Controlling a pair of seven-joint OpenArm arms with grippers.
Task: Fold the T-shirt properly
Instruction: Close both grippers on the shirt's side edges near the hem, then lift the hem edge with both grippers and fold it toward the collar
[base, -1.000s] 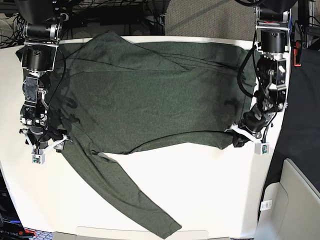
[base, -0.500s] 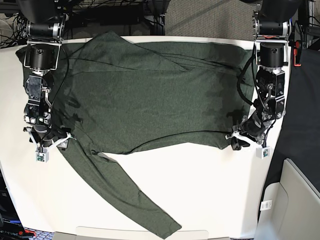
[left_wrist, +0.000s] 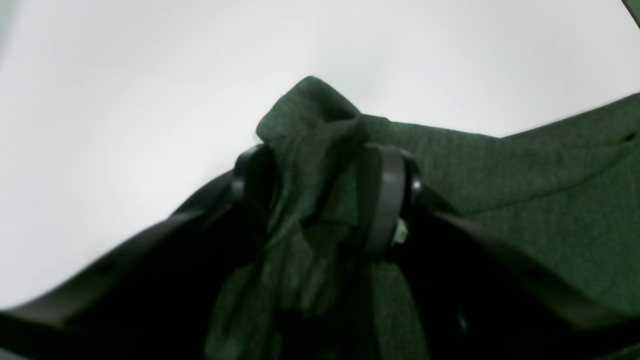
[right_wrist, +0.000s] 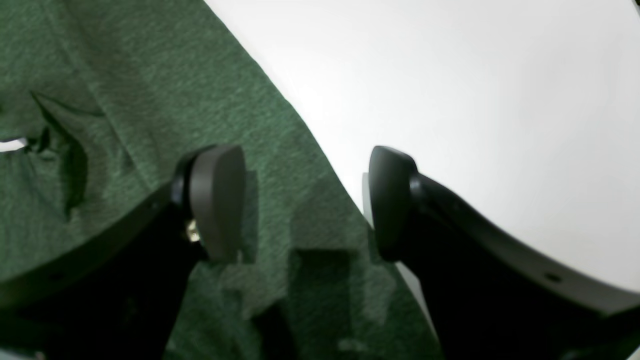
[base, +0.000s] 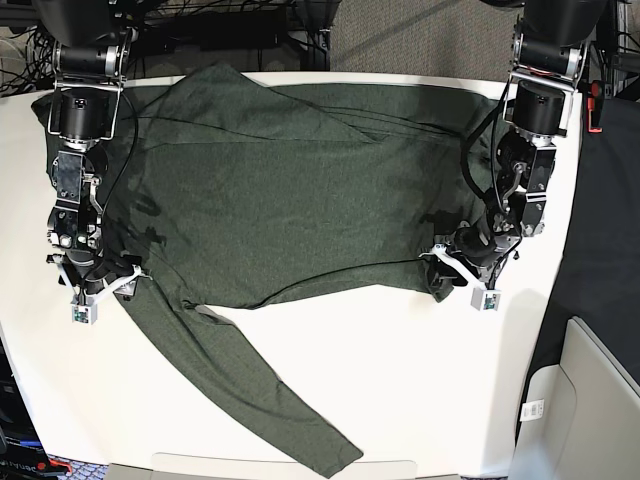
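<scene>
Inspection at this moment. The T-shirt (base: 290, 200) lies spread across the far half of the counter (base: 400, 380), body flat, one long sleeve (base: 250, 395) trailing from the shirt's lower edge toward the counter's near edge.

My left claw (left_wrist: 320, 195) sits at the shirt's lower corner, at the hem side. A bunched peak of fabric stands between its two fingers; the jaws stand apart around it, and I cannot tell whether they pinch the cloth or merely flank it.

My right claw (right_wrist: 305, 200) is at the opposite lower corner of the shirt, where the sleeve leaves the body. Its fingers are spread, one over fabric, one over bare counter, straddling the shirt's edge. It holds nothing.

Judgement: the step in hand appears to be taking both lower corners for a fold.

Recommendations:
- Seat each claw low enough to catch every layer at the corner, not the top ply alone.
- Confirm the left grip before lifting; the bunch looks loose.
- Lift both corners together so the shirt's edge stays straight.

Risk: the trailing sleeve may drag askew.
</scene>
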